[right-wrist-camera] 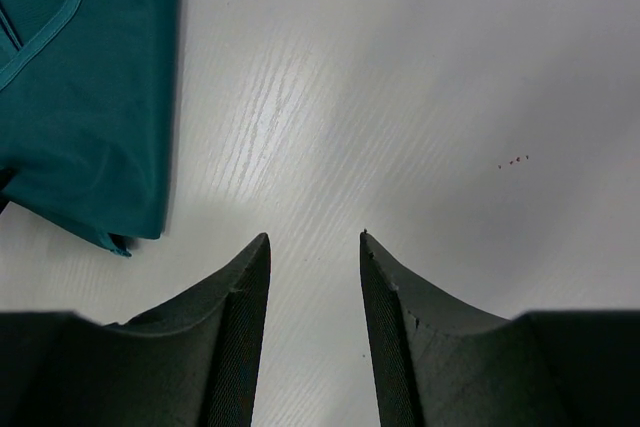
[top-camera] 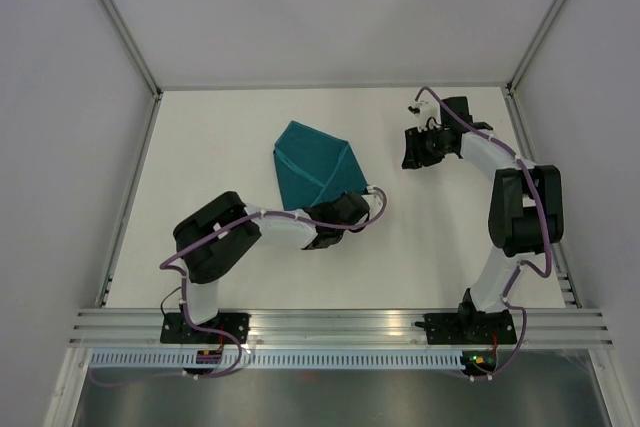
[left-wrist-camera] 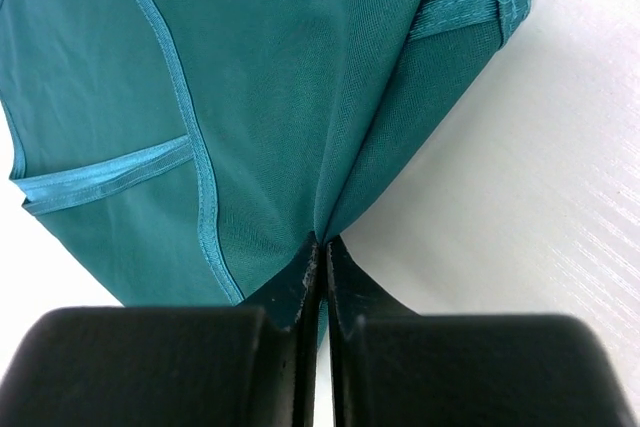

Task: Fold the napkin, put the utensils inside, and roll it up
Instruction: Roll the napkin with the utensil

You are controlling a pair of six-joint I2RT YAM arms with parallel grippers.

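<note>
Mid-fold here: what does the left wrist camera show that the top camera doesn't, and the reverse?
Left wrist only: the left gripper with its black jaws pinched shut on a bunched edge of the teal-green cloth napkin, hems visible. Top only: the right gripper standing apart to the napkin's right, and most of the napkin's folded outline. Both: the napkin lying on the white table.

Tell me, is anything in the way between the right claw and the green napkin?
No, nothing that I can see. Only bare white table lies between the open right claw and the napkin. The left claw is pinched shut on the napkin's near corner, not in between.
</note>
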